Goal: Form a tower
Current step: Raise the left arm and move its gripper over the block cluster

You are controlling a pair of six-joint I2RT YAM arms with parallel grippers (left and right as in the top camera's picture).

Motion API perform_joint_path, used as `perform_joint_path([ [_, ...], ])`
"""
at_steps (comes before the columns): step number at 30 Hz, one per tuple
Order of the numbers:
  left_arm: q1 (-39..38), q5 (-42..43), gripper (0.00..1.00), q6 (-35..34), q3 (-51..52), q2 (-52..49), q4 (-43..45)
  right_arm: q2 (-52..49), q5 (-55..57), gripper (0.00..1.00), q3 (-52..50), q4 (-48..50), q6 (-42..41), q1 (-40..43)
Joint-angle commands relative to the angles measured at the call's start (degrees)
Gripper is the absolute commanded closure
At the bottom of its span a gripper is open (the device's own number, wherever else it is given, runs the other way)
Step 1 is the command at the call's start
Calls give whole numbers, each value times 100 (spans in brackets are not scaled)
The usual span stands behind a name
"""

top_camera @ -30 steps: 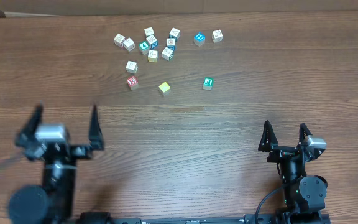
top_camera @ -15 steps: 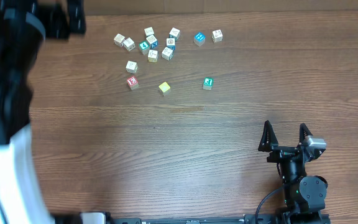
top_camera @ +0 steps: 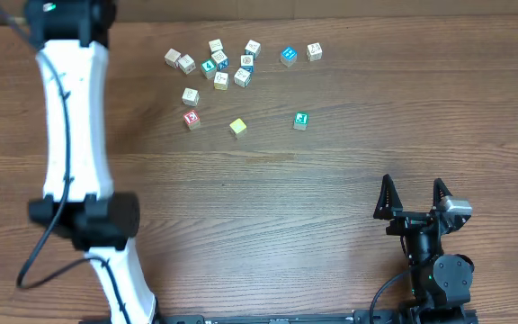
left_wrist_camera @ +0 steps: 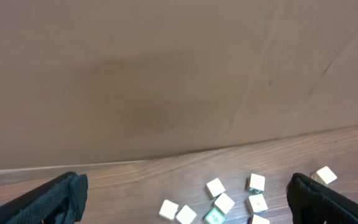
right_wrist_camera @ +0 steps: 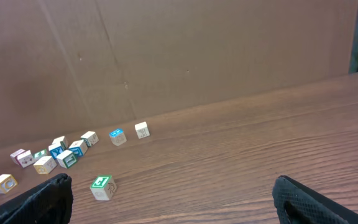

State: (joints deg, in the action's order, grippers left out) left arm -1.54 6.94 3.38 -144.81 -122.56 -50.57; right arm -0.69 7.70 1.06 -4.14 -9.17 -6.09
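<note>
no tower stands: letter cubes lie scattered singly at the table's (top_camera: 331, 198) far edge, green-faced cube (top_camera: 300, 121) nearest. left gripper (left_wrist_camera: 185, 193) and right gripper (top_camera: 412, 200), jaws wide, both empty.

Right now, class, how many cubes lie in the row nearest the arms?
3: red-faced cube left, yellow cube middle, green-faced cube right; none seems hidden.

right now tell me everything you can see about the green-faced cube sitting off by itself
The green-faced cube is a small block, apparently pale wood, with a green top face bearing a white mark too small to read. It rests flat on the brown wood-grain table, apart from the cluster of cubes farther back. Nothing touches it; no gripper is near.
</note>
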Motion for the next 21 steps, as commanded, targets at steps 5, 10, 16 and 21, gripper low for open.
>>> perform_joint_path([
  [5, -120, 1220, 0, 28, -164, -1036, -39, 52, -2, 0, -59, 24, 28, -28],
  [10, -313, 1410, 0, 28, -162, -1515, -76, 52, -2, 0, -59, 24, 28, -28],
  [16, -505, 1178, 1, 46, -155, -1821, -52, 52, -2, 0, -59, 24, 28, -28],
  [21, -643, 1012, 30, 48, -153, -2107, -92, 52, -2, 0, -59, 24, 28, -28],
])
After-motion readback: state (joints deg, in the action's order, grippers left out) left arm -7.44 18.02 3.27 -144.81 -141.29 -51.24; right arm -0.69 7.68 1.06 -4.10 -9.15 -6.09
